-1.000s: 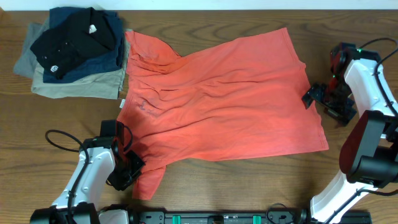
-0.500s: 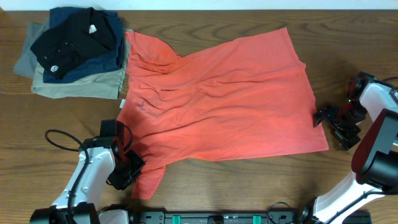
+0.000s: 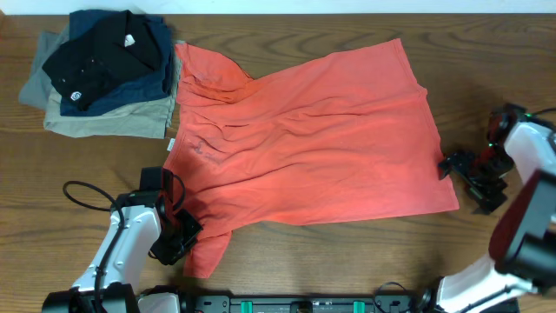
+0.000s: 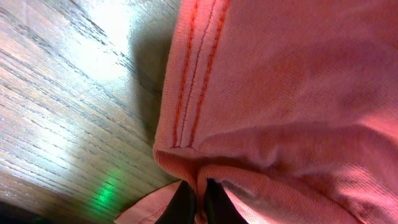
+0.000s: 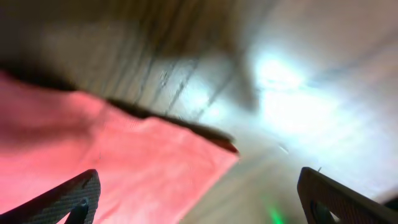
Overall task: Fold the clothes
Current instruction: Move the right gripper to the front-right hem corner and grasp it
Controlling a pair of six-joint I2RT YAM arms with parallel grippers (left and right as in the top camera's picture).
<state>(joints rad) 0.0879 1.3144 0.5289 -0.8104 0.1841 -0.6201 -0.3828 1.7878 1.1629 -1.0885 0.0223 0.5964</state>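
Nearest, at the table's front edge, the left gripper (image 3: pixel 178 236) is clamped on the sleeve hem of the red T-shirt (image 3: pixel 313 139). Only its wrist camera shows the pinched, double-stitched fold. The shirt lies spread across the wooden table (image 3: pixel 365 261). Beside its right hem corner, the right gripper (image 3: pixel 466 181) hangs with jaws wide, holding nothing. A folded pile (image 3: pixel 104 78) sits far left.

The coral-red T-shirt (image 3: pixel 313 148) lies spread out at a slant, flat but rumpled with soft creases. Its double-stitched sleeve hem (image 4: pixel 186 74) is bunched up and pinched between the closed jaws of the left gripper (image 3: pixel 178 236). Its bottom corner (image 5: pixel 217 146) lies just beside the wide-apart jaws of the right gripper (image 3: pixel 467 178), not touching them.
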